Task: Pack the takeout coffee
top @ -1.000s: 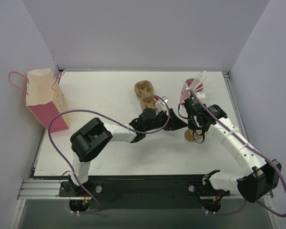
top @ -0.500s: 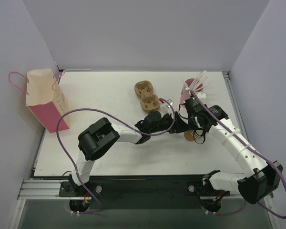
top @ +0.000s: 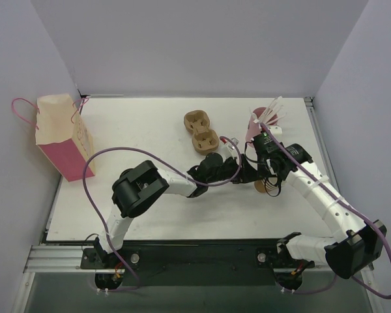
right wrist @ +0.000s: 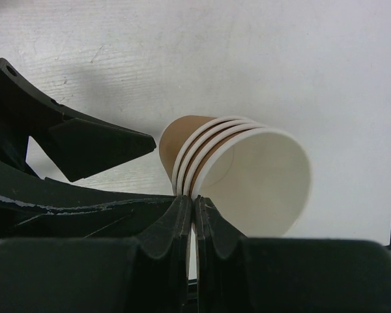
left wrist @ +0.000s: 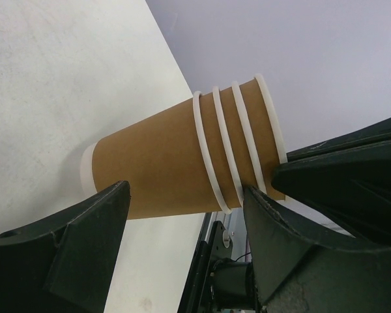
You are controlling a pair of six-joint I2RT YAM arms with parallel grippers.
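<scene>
The right gripper (right wrist: 194,203) is clenched on the rim of the nested paper cups (right wrist: 247,176). They lie sideways, right of the middle of the table (top: 143,130), mouths toward that gripper. The left gripper (left wrist: 186,192) is spread wide around them, maybe not touching.

Robot lab test cell, white table (top: 143,130), plain pale walls (top: 195,45), metal mounting rail (top: 52,257)

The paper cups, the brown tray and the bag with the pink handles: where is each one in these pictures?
stack of paper cups (left wrist: 176,166), left wrist view, brown side of the outermost cup.
moulded tray (top: 201,130), top view, ridge between its two hollows.
paper bag (top: 57,124), top view, cream upper panel.
</scene>
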